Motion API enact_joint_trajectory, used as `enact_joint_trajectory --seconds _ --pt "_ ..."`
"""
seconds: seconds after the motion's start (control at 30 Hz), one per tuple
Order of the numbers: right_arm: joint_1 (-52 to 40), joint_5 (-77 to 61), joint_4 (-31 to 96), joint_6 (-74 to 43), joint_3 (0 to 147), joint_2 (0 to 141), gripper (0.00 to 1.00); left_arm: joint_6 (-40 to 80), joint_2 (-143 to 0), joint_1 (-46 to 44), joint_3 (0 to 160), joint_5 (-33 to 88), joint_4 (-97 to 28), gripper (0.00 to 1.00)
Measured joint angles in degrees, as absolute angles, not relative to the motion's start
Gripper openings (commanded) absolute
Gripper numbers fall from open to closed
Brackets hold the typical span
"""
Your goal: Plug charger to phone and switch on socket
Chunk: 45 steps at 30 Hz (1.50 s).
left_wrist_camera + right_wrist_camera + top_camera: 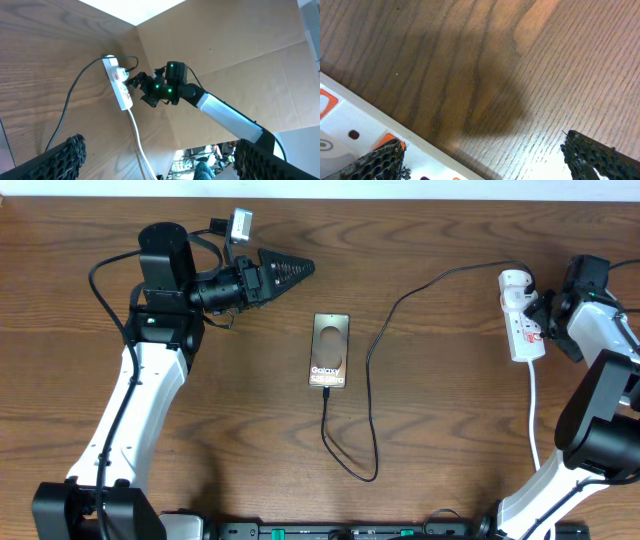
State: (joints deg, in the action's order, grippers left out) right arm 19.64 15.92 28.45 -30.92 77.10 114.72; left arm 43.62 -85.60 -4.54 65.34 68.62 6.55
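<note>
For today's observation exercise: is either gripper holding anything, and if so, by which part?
Nothing is held. The left gripper is open and empty; the right gripper is open by the socket without gripping it.

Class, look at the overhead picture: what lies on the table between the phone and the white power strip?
Only the black cable crosses that stretch of table, between phone and power strip; the overhead view shows it.

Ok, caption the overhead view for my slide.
Galaxy phone mid-table, black charger cable meeting its lower edge; open right gripper at the white power strip, open left gripper apart.
</note>
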Motion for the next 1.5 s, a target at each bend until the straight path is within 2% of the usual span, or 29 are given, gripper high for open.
enact_joint_trajectory --seconds 0.77,1.13,1.5 --pt "20.71 15.20 27.99 -31.22 77.08 115.13 0.99 43.59 -85.60 -4.54 65.34 68.62 6.55 0.95" --pt "20.84 10.09 27.33 -31.24 77.08 115.15 0.99 43.59 -85.60 -4.54 65.34 68.62 6.55 0.95" --pt "20.84 12.43 27.55 -31.24 77.08 115.15 0.99 43.59 -85.60 -4.54 65.34 68.62 6.55 0.95"
